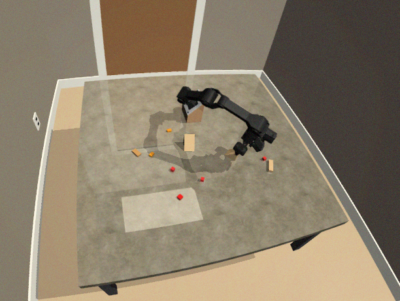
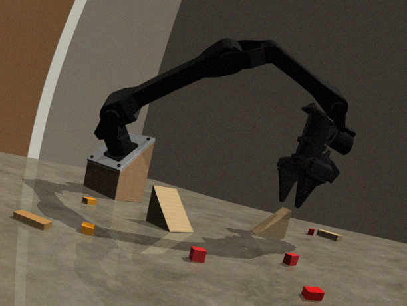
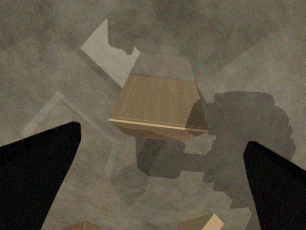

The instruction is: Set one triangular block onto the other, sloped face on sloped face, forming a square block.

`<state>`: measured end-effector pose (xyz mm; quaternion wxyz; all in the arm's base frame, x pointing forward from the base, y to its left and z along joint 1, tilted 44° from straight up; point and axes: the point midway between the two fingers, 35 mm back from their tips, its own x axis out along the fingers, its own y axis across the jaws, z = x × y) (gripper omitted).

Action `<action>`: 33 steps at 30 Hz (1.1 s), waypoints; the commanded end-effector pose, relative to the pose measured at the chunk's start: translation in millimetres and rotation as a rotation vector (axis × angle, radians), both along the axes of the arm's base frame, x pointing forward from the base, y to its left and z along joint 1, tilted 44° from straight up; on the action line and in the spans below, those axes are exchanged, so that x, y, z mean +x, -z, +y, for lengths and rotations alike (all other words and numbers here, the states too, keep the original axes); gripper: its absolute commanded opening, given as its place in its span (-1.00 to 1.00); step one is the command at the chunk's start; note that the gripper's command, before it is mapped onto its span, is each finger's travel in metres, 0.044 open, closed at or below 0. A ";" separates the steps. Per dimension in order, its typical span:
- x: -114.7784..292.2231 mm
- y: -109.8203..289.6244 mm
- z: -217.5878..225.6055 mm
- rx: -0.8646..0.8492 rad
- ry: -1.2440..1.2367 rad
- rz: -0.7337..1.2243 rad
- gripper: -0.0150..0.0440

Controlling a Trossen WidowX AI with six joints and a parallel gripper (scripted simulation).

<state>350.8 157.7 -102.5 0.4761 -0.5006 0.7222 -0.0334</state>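
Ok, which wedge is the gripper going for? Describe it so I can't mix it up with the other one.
Start at the arm's wooden pedestal and follow the arm out to the open gripper. Directly beneath its fingertips, untouched, lies the triangular block, resting low in the arm's shadow. The other triangular block stands taller and brightly lit, close to the pedestal.

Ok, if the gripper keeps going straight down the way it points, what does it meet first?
Most likely the triangular block directly beneath the open gripper; the wrist view shows it centred between the fingers.
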 end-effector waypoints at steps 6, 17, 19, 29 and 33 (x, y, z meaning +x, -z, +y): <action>-0.5 9.7 -12.2 -0.003 -0.004 0.000 1.00; -2.9 21.2 -26.2 -0.004 -0.001 -0.001 1.00; -3.5 23.3 -28.7 -0.004 -0.001 -0.001 1.00; -6.9 33.0 -41.7 -0.006 0.002 -0.002 1.00; -8.6 36.8 -47.0 -0.007 0.003 -0.003 1.00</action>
